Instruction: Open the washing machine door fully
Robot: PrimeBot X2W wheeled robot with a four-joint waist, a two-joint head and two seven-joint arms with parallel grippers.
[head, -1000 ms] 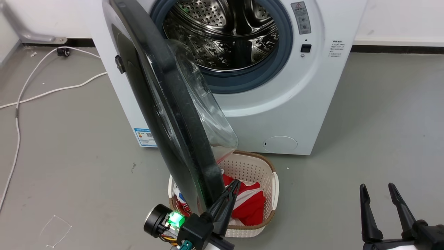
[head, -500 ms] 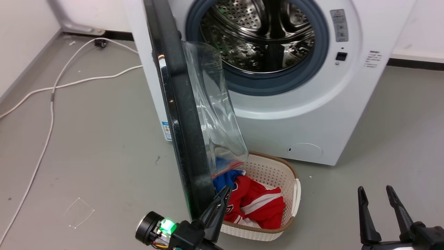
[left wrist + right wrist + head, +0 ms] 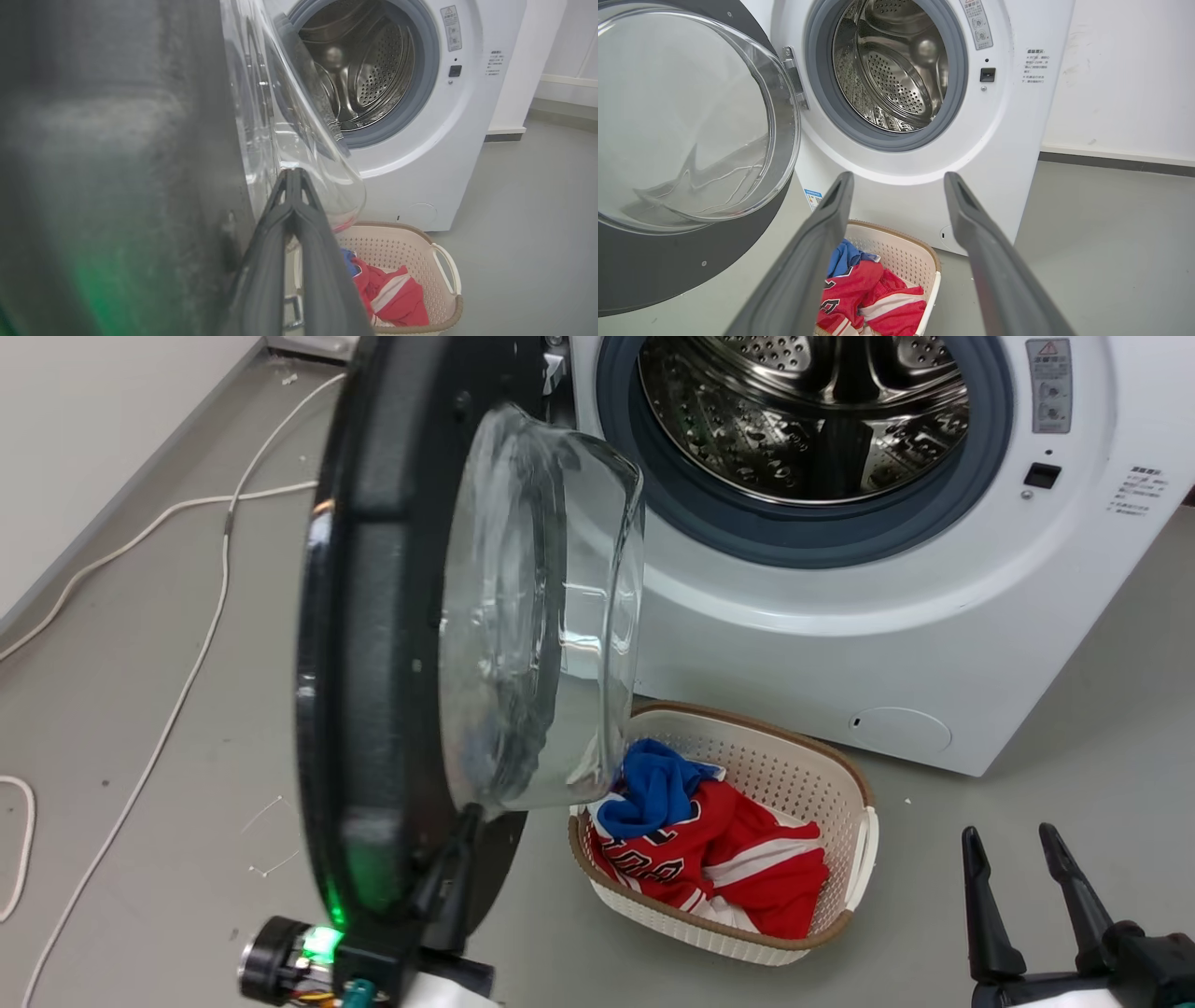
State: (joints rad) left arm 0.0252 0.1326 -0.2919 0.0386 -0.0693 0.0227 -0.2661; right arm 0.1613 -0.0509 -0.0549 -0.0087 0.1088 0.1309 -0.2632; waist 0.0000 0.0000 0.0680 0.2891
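Observation:
The washing machine [image 3: 840, 616] stands with its steel drum exposed. Its door [image 3: 364, 616], a black disc with a clear glass bowl [image 3: 541, 616], hangs open on the left, inner side turned toward the head view. My left gripper [image 3: 470, 814] is shut, its fingers lying against the door's inner face just below the bowl. In the left wrist view the gripper [image 3: 294, 173] points at the bowl's edge beside the dark door [image 3: 117, 163]. My right gripper [image 3: 1010, 833] hangs open at the lower right, apart from everything. From the right wrist, that gripper [image 3: 899, 177] faces the machine [image 3: 1004, 116] and the door [image 3: 668, 275].
A white laundry basket [image 3: 840, 784] with red and blue clothes sits on the grey floor in front of the machine, beside the door's lower edge. White cables [image 3: 187, 672] run across the floor at the left, near a wall [image 3: 93, 429].
The head camera has turned, shifting the scene right. The door has swung further open, from edge-on to showing its inner face. My left gripper went left with it; the right one moved less.

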